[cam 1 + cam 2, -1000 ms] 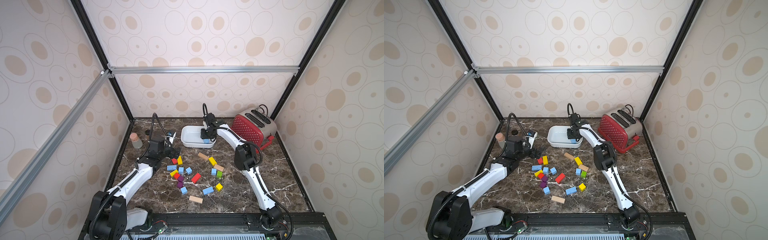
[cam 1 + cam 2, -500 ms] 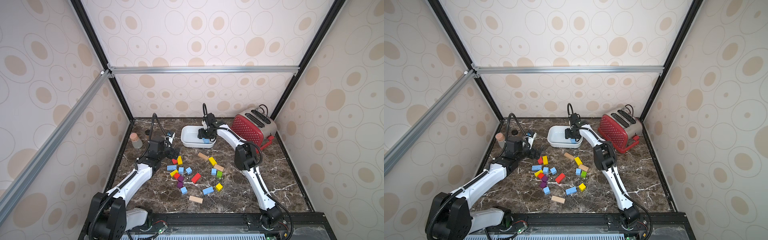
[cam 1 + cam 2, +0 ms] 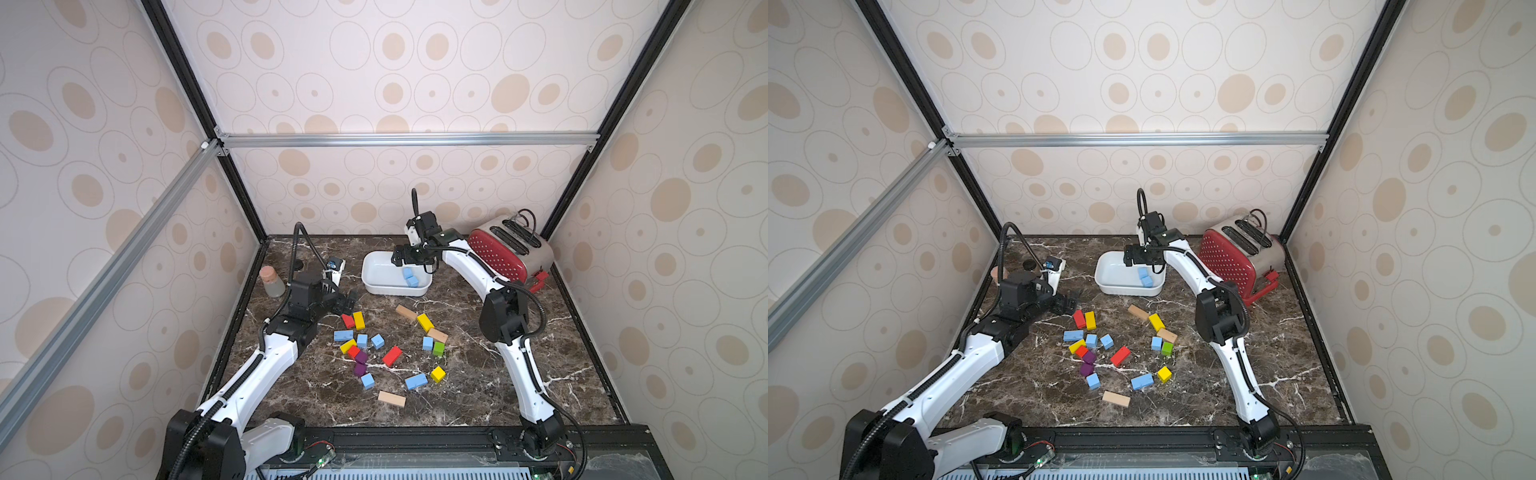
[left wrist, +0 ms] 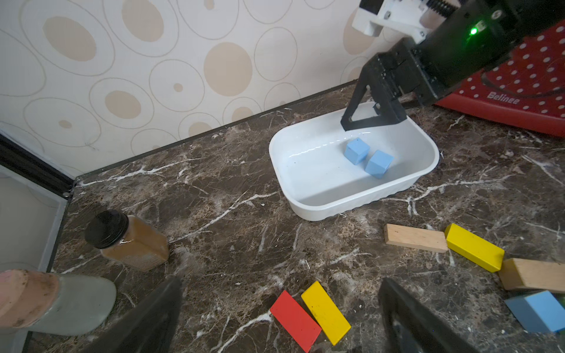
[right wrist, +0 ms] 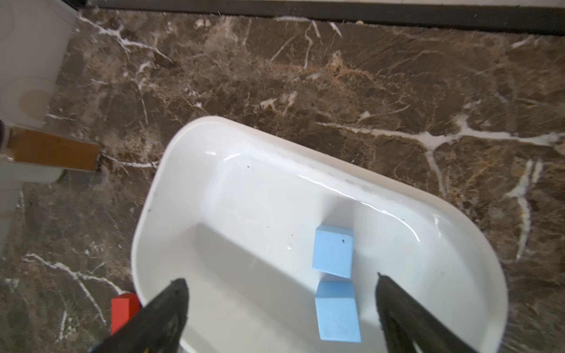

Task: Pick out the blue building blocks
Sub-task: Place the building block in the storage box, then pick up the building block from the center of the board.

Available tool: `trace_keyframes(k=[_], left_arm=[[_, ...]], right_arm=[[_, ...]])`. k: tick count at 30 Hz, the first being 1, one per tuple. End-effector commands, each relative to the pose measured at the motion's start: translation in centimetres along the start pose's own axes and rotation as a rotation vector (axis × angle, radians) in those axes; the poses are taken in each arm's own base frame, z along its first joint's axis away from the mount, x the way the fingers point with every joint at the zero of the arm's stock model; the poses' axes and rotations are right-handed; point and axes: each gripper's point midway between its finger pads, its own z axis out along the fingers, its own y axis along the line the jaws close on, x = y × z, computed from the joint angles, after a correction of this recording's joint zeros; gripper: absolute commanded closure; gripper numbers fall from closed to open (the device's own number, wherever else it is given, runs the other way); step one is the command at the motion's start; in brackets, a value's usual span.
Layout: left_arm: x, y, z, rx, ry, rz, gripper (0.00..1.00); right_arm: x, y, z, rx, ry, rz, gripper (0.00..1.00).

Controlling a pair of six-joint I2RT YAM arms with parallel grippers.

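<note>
My right pincer (image 5: 280, 278) stands spread above the white dish (image 5: 195, 152). Two blue building blocks (image 5: 333, 255) lie in it, between my fingers (image 5: 165, 308), touching neither.

White links and black joints are seen on both arms (image 3: 274, 353). Black is used for the left gripper (image 4: 279, 284), right gripper (image 5: 280, 279) and ribbed cables (image 3: 414, 203).

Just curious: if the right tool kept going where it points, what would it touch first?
Probably the two blue cubes in the white dish, or its floor beside them; the open right tool points into it.
</note>
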Motion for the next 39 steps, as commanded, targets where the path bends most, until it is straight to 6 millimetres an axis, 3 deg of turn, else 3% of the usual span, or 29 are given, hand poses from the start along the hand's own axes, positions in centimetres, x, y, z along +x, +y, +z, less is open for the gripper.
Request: trace_keyframes(k=[1, 6, 11, 17, 24, 33, 39], left_arm=[[-3.0, 0.6, -2.0, -0.018, -0.065, -0.017, 0.01], [-3.6, 0.2, -3.8, -0.003, -0.066, 0.025, 0.01], [-3.3, -1.8, -5.4, 0.093, -0.055, 0.127, 0.01], [-3.3, -4.7, -6.5, 0.199, -0.075, 0.179, 0.01], [-3.7, -6.9, -8.0, 0.27, -0.121, 0.18, 0.01], [-2.1, -9.5, -10.6, 0.381, -0.135, 0.2, 0.01], [-0.3, -10.7, -10.9, 0.421, -0.109, 0.189, 0.01]], right_arm=[[-1.0, 0.9, -4.1, 0.001, -0.035, -0.062, 0.0], [-0.9, 1.5, -7.7, 0.015, -0.059, -0.112, 0.0], [-0.9, 1.9, -11.7, 0.037, -0.082, -0.15, 0.0], [1.1, 2.8, -15.9, 0.063, -0.08, -0.196, 0.0], [4.8, 3.8, -19.7, 0.095, -0.086, -0.201, 0.0], [12.0, 3.3, -21.3, 0.143, -0.004, -0.172, 0.0], [16.0, 2.4, -21.9, 0.185, 0.071, -0.156, 0.01]])
